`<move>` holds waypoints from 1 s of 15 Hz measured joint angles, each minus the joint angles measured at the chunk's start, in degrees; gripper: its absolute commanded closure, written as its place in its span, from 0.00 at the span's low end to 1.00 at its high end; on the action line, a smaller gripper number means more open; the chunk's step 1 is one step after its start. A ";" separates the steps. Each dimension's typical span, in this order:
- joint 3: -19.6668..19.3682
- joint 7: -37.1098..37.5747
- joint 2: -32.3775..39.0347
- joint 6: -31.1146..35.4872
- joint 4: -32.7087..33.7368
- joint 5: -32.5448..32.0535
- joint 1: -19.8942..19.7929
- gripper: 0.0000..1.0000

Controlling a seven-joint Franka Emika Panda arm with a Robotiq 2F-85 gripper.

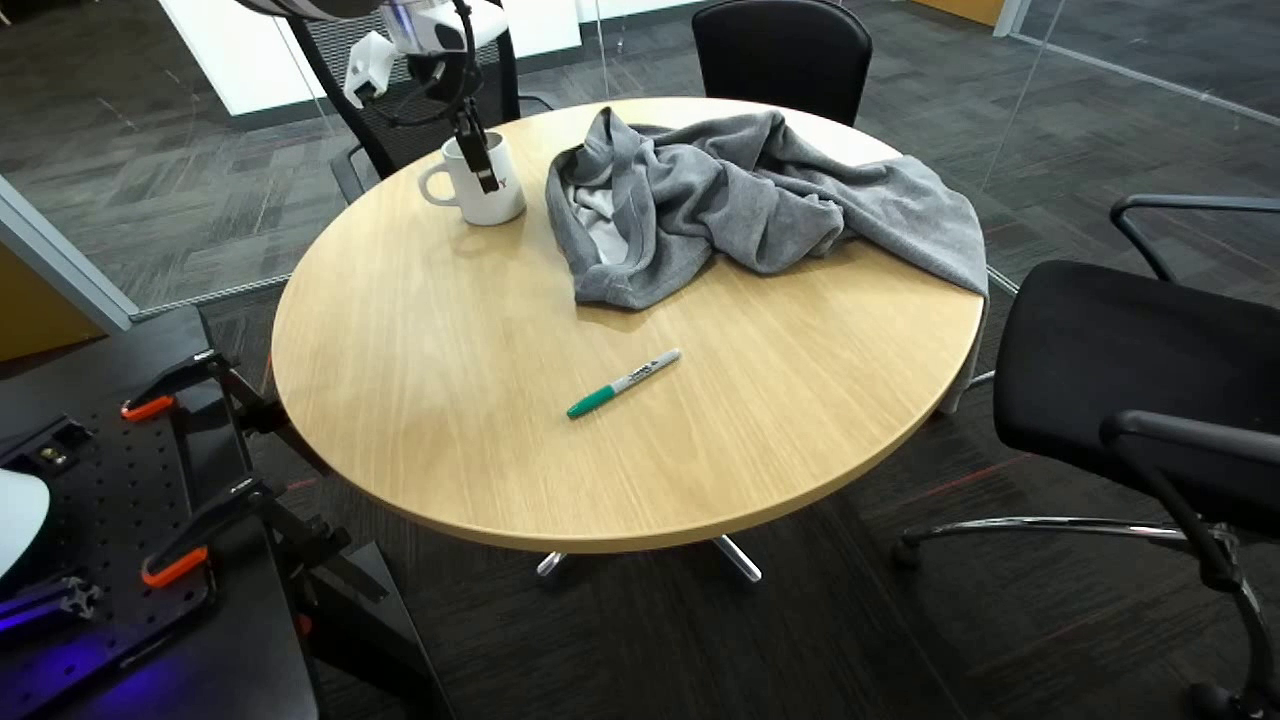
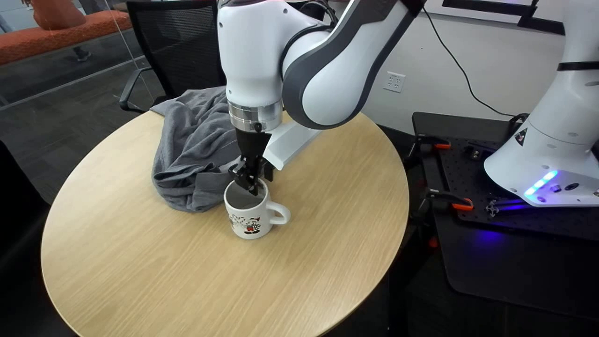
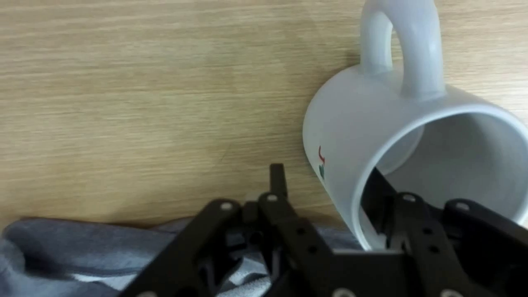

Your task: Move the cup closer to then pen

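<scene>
Black and close up in the wrist view, the gripper (image 3: 326, 173) has its two fingers (image 3: 277, 179) spread apart. One finger is inside the white cup (image 3: 383, 115) and the other is outside, so the cup's side is between them. I can't tell if they touch it. The cup stands upright on the round wooden table (image 1: 420, 400), with its handle (image 3: 425, 49) sticking out. It has a little cartoon picture (image 2: 252, 226) in red and black on its side, seen in an exterior view. A crumpled grey cloth (image 1: 740, 190) lies just beside the cup, and part of it hangs over the table edge. Well apart from the cup, the pen (image 1: 625, 383) lies flat on the table, with a green end and a light grey body. In both exterior views, the white robot arm (image 2: 252, 56) hangs over the cup. Black chairs (image 1: 1150, 370) stand by the table.
</scene>
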 measured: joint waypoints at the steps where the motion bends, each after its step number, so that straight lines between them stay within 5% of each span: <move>1: 0.00 0.00 0.02 -0.28 0.09 0.00 0.01 0.88; 3: 0.00 -0.03 0.08 -0.82 0.34 0.00 0.11 1.00; 15: -0.14 -0.31 1.31 -8.30 4.26 0.07 0.63 0.98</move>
